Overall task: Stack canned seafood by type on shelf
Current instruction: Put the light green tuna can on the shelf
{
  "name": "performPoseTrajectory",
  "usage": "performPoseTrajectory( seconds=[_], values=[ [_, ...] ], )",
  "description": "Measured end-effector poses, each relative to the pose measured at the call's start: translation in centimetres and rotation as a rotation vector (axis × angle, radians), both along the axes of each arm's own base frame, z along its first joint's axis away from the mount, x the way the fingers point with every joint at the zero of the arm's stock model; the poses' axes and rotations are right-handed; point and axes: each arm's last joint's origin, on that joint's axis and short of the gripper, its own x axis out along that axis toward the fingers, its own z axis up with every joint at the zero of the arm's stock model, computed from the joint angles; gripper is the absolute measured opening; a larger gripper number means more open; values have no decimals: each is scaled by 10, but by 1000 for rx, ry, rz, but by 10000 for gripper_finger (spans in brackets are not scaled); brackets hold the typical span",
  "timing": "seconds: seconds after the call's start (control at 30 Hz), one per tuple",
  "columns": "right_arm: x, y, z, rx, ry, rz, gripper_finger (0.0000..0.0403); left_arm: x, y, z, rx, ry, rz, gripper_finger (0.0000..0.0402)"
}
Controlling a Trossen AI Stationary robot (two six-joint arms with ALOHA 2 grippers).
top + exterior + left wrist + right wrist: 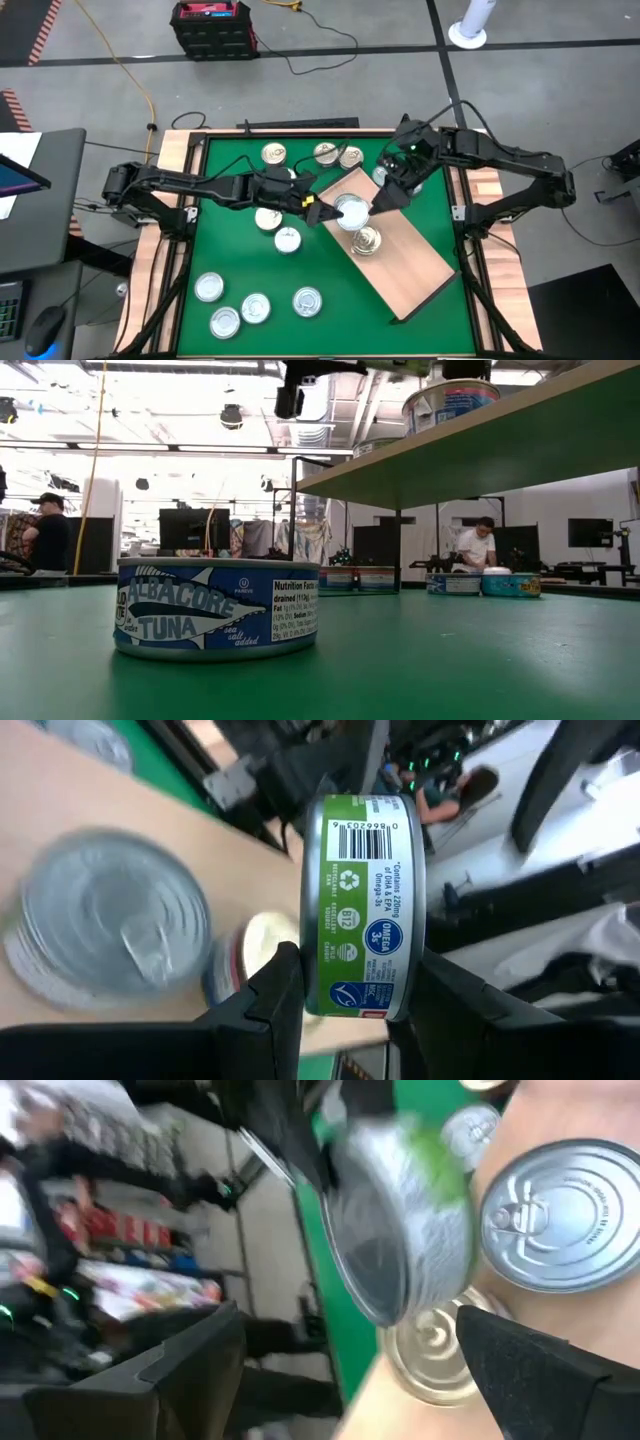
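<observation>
Two hands met over the far end of the shelf, the light-wood board lying slantwise on the green counter. Left hand clamped on a green-labelled tin, held on edge between the fingers, barcode outward, just above the board. Right hand spread wide, nothing in it, hovering close beside that same tin. Already on the shelf: a silver-lidded tin under the hands and a gold-lidded tin touching it. Counted three tins loose at the counter's far edge, two tins left of the board, four more tins grouped at the near left corner. Saw a blue Albacore tuna tin standing flat and upright in the low view. Spotted a seated person in the room behind.
</observation>
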Motion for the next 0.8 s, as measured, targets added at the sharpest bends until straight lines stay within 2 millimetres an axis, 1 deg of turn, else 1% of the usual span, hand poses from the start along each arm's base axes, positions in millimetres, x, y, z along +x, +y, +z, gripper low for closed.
performPoseTrajectory(
  seconds=[0.07,0.27,0.37,0.47,0.57,0.67,0.8],
  values=[
    [-2,-7,-3,-44,9,-2,379,0,6,1,-9,-15,25,141],
    [-4,-25,1,-119,-78,-19,379,0,12,3,-38,-26,40,141],
    [0,-30,0,-138,-98,-10,379,1,14,6,-36,-65,62,141],
    [3,-35,-3,-117,-104,10,379,1,14,7,-34,-70,77,141],
    [7,-33,-2,-105,-139,41,377,1,15,9,-31,-96,75,141],
    [14,-32,-1,-99,-183,59,362,1,17,12,-17,-132,84,141],
    [19,-30,2,-86,-211,50,315,1,17,16,12,-167,82,141]
  ],
)
